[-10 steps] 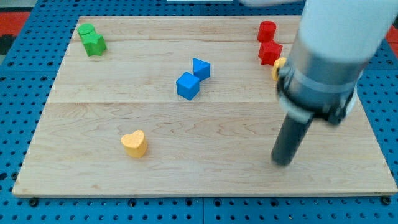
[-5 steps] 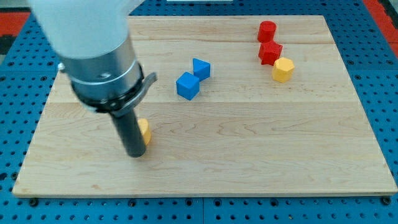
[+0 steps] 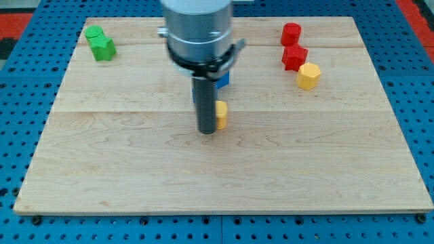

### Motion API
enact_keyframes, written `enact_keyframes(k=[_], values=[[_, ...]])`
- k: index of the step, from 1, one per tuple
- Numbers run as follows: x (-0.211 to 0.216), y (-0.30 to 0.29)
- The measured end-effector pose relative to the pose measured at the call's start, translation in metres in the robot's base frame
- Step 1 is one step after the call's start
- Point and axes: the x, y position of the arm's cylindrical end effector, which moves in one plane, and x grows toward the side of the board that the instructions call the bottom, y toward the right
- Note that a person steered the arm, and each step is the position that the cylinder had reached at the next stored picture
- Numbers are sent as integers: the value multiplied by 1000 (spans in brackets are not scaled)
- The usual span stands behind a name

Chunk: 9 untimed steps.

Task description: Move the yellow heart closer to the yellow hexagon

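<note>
My tip (image 3: pixel 206 131) rests on the board near its middle. The yellow heart (image 3: pixel 222 114) is right against the rod's right side, mostly hidden behind it. The yellow hexagon (image 3: pixel 308 76) sits toward the view's upper right, well to the right of the heart. A blue block (image 3: pixel 223 78) shows only as a sliver behind the rod, just above the heart.
Two red blocks (image 3: pixel 291 33) (image 3: pixel 294 57) stand above the hexagon near the view's top right. Two green blocks (image 3: pixel 100 43) sit at the top left corner of the wooden board (image 3: pixel 122 169). The arm's wide body hides the board's top middle.
The rod swept from the right side to the left, reached the yellow heart, and has pushed it rightward and upward to the board's middle, below the blue blocks.
</note>
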Motion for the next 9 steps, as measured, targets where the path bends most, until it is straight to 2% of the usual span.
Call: enact_keyframes(k=[1, 2, 3, 6, 7, 9], values=[[2, 7], [2, -43], [-25, -25], [-26, 115], [-19, 119], [-36, 143]])
